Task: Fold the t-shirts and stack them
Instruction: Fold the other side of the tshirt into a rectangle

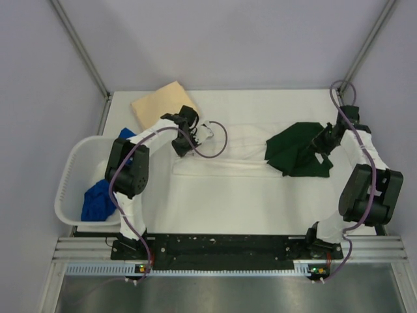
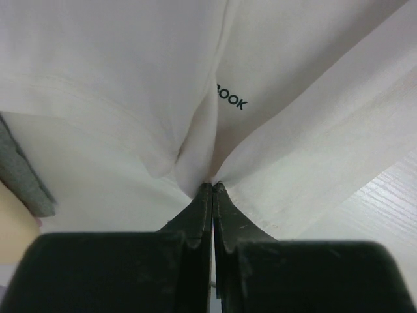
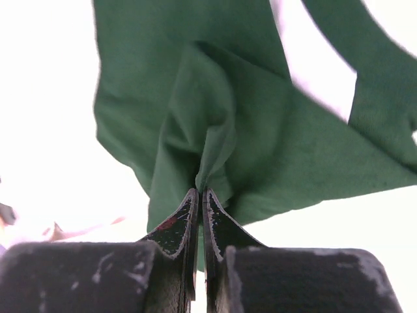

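Pinching white t-shirt (image 2: 124, 78) in left fingers (image 2: 197, 218), green sleeve (image 3: 273, 137) in right fingers (image 3: 177, 229).

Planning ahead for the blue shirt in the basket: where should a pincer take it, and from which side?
Probably best to pinch a raised fold near the top of the crumpled blue shirt, coming straight down from above. The basket walls close off its sides, and the heap shows no flat edge, only bunched ridges.

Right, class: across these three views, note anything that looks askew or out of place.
The folded tan shirt lies skewed to the table edge, far left. The green sleeve is bunched up in the right end effector.
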`<move>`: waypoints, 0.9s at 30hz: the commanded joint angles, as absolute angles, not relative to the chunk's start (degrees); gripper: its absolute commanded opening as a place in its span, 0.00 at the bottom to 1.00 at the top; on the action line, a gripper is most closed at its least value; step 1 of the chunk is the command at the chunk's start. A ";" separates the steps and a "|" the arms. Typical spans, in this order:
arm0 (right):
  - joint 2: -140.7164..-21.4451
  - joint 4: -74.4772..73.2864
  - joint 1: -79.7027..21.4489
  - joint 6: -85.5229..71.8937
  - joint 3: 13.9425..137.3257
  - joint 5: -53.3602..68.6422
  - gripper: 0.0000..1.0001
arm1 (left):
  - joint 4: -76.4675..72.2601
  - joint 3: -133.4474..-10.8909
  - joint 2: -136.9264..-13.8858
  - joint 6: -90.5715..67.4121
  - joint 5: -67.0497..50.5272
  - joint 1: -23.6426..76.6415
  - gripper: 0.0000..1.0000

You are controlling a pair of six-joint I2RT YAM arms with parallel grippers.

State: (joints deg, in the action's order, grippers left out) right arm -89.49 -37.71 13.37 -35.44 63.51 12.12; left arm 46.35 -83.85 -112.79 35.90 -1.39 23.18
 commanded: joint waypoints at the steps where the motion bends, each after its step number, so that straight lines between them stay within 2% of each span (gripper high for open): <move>1: -90.25 -38.58 15.29 -33.49 72.49 12.48 0.00 | 47.81 -87.97 -113.64 35.51 -0.97 22.50 0.00; 12: -100.37 -38.58 16.87 -35.15 86.12 13.27 0.00 | 49.57 -91.41 -116.28 34.72 -0.62 22.15 0.00; 15: -101.07 -38.06 17.58 -36.73 88.50 12.75 0.00 | 48.96 -91.41 -117.07 34.10 2.89 21.80 0.00; 23: -100.81 -34.37 17.58 -38.15 84.29 12.66 0.00 | 49.57 -91.76 -112.86 31.20 -1.74 21.71 0.00; 27: -99.49 -34.37 18.01 -38.49 84.99 10.55 0.00 | 48.43 -90.96 -112.05 32.08 1.65 21.71 0.00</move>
